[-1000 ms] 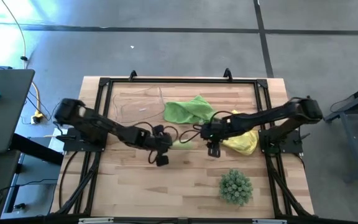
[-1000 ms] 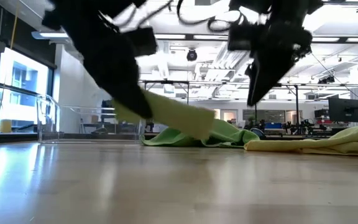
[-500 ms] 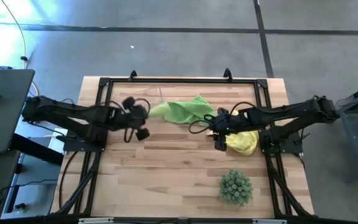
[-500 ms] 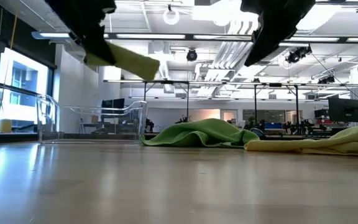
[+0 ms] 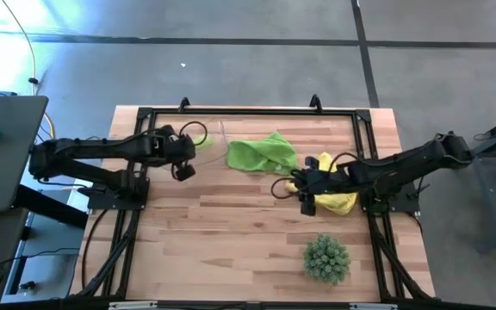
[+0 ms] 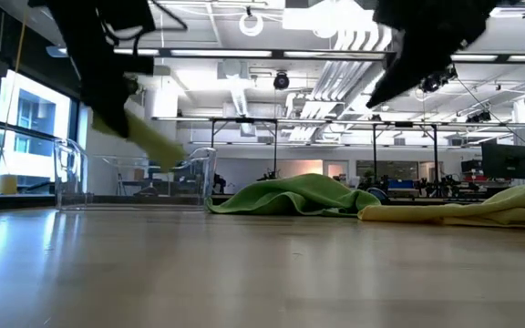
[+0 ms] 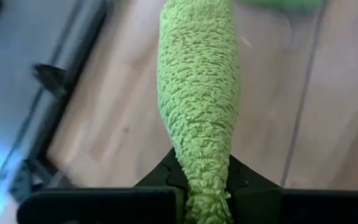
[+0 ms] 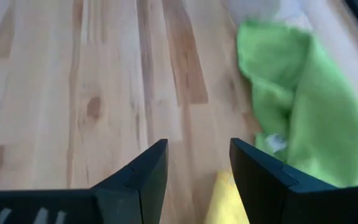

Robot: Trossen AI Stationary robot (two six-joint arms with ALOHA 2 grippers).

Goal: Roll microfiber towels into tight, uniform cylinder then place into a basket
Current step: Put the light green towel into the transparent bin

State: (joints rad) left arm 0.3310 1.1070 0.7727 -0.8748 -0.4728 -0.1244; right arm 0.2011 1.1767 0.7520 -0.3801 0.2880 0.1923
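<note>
Left arm reaches over the basket (image 5: 188, 142), its jaws (image 7: 199, 186) clenched on a rolled green towel (image 7: 197, 93). Right arm extends high, jaws (image 8: 194, 165) parted, empty, above the yellow towel (image 5: 334, 198).

Basket (image 5: 198, 138): clear walls barely traceable from above.
Rolled lime green towel (image 7: 197, 112): lower end hidden between the left gripper's fingers.
</note>
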